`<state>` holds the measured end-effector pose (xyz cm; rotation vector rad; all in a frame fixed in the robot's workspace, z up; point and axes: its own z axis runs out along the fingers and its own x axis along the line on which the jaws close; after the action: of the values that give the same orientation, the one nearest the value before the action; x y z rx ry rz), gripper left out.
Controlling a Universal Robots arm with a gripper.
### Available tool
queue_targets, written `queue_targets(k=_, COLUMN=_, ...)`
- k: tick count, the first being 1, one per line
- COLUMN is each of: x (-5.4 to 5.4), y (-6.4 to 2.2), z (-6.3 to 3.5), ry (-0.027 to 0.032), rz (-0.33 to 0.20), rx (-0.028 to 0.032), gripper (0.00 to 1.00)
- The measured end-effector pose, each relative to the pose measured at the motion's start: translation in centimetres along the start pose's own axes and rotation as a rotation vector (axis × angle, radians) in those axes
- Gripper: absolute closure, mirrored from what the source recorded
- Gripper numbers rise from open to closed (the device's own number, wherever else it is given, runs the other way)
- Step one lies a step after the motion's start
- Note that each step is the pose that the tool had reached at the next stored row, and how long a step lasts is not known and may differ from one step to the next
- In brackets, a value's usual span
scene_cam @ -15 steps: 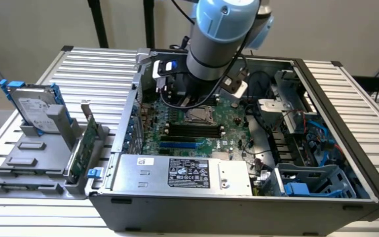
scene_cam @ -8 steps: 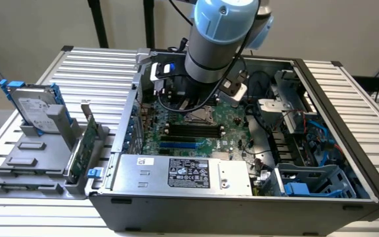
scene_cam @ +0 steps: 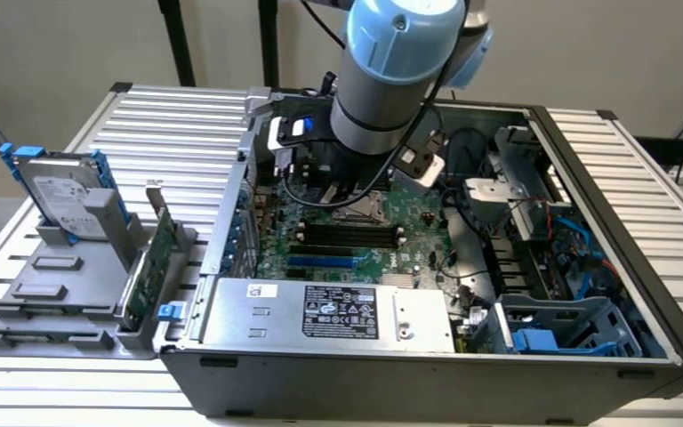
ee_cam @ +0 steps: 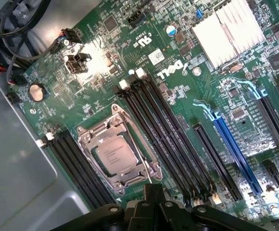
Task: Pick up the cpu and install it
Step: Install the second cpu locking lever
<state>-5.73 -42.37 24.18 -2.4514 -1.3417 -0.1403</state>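
Gripper (ee_cam: 151, 204): my jaws were shut, holding nothing.
Chip (ee_cam: 114, 155): it sat in its socket (ee_cam: 118, 156) just ahead of me.
Care: I judged a level, straight retreat best.

CPU socket (scene_cam: 359, 209) partly hidden behind arm (scene_cam: 389, 80) in exterior view; cpu (ee_cam: 114, 155) markings unreadable; gripper (ee_cam: 151, 202) cut off at frame edge.
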Motion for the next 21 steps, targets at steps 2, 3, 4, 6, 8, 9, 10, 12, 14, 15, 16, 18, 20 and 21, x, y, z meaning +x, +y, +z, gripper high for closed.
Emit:
queue_targets(k=2, x=-0.2, y=-0.11, z=0.34, ry=-0.0001, rz=0.000, rx=0.0000, gripper=0.89)
queue_targets(k=3, x=-0.3, y=-0.15, z=0.53, ry=0.0000, rz=0.000, rx=0.0000, gripper=0.89)
queue_targets(k=4, x=-0.3, y=-0.18, z=0.73, ry=0.0000, rz=0.000, rx=0.0000, gripper=0.89)
queue_targets(k=6, x=-0.3, y=-0.26, z=1.13, ry=-0.0002, rz=0.000, rx=0.0000, gripper=0.89)
queue_targets(k=8, x=-0.3, y=-0.40, z=1.56, ry=-0.0004, rz=0.000, rx=-0.0003, gripper=0.89)
queue_targets(k=9, x=-0.4, y=-0.50, z=1.77, ry=-0.0007, rz=0.000, rx=-0.0008, gripper=0.89)
queue_targets(k=10, x=-0.4, y=-0.61, z=1.99, ry=-0.0014, rz=0.000, rx=-0.0015, gripper=0.89)
queue_targets(k=12, x=-0.5, y=-0.81, z=2.40, ry=-0.0035, rz=0.000, rx=-0.0035, gripper=0.89)
queue_targets(k=14, x=-0.5, y=-0.97, z=2.78, ry=-0.0062, rz=0.000, rx=-0.0065, gripper=0.89)
queue_targets(k=15, x=-0.5, y=-1.04, z=2.94, ry=-0.0086, rz=0.000, rx=-0.0088, gripper=0.89)
queue_targets(k=16, x=-0.5, y=-1.11, z=3.10, ry=-0.0110, rz=0.000, rx=-0.0113, gripper=0.89)
queue_targets(k=18, x=-0.5, y=-1.24, z=3.40, ry=-0.0166, rz=0.000, rx=-0.0172, gripper=0.89)
queue_targets(k=20, x=-0.6, y=-1.33, z=3.70, ry=-0.0218, rz=0.000, rx=-0.0231, gripper=0.89)
queue_targets(k=21, x=-0.6, y=-1.34, z=3.85, ry=-0.0235, rz=0.000, rx=-0.0252, gripper=0.89)
